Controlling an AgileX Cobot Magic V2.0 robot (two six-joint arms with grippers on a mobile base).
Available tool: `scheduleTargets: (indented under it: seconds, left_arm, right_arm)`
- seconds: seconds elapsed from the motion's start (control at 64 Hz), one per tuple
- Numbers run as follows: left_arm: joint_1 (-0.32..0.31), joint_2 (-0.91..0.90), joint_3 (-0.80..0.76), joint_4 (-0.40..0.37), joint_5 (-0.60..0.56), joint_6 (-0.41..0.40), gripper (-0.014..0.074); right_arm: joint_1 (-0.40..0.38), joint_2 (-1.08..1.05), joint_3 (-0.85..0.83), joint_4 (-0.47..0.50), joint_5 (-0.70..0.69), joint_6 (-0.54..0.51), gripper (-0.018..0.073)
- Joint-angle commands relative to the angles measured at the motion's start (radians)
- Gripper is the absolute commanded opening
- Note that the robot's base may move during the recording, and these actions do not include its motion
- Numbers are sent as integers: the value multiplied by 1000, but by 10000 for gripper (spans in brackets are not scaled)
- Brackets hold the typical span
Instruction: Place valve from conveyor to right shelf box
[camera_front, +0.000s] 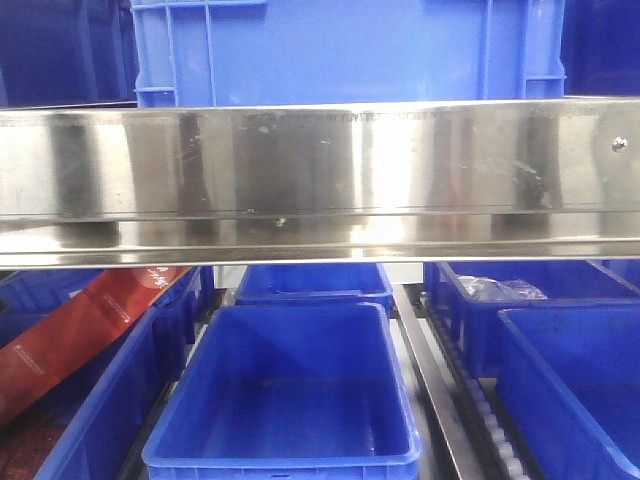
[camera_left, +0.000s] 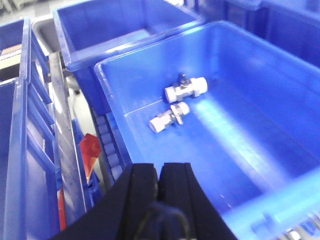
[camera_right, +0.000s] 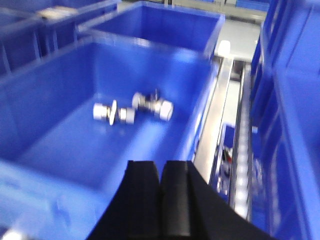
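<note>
Two white-and-metal valves lie side by side on the floor of a blue box (camera_left: 220, 150). The left wrist view shows one valve (camera_left: 186, 89) farther off and the other valve (camera_left: 167, 120) nearer. My left gripper (camera_left: 158, 170) is shut and empty, low over the box's near left corner. In the right wrist view the same pair, one valve (camera_right: 114, 113) and the other valve (camera_right: 153, 105), rests in the blue box (camera_right: 45, 100). My right gripper (camera_right: 160, 167) hangs shut and empty above its near right side. The conveyor runs beside the blue box.
A shiny steel shelf beam (camera_front: 320, 180) crosses the front view, with a large blue crate (camera_front: 340, 50) above it. Below stand blue bins (camera_front: 290, 390), a red packet (camera_front: 90, 320) at left and a roller rail (camera_front: 480, 410). Another blue bin (camera_left: 120, 30) stands behind the valve box.
</note>
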Motion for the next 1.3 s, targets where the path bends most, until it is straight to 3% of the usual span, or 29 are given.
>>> scheduleTargets:
  seconds: [0.0,0.266,0.578,0.766,0.969,1.281]
  left_arm:
    - [-3,-79,141,4,-95,-21,-111]
    - [-3,-440,667,4,-442,-46,-111]
    - [-3,-840,1181,2,-699,-46,-111]
    - [-3,-1010,1453,-19,-925,-46,-111]
    - [-3,-1052,1615,-74,-1023,-46,-111]
    - [-3,-1052,1642,-103,-1014,-46,-111]
  right_arm:
    - [-6,-102,147,-11,-116,-4,-154]
    - [-6,-416,563,-11,-296,-4,-154]
    - [-6,-755,893,-11,-314,-4,-154]
    - [-6,-882,1042,-11,-356,-4,-154]
    - [-6,-907,1083,-11,-374,-4,-154]
    - [-6,-907,1083,-11,-379,-4,-154]
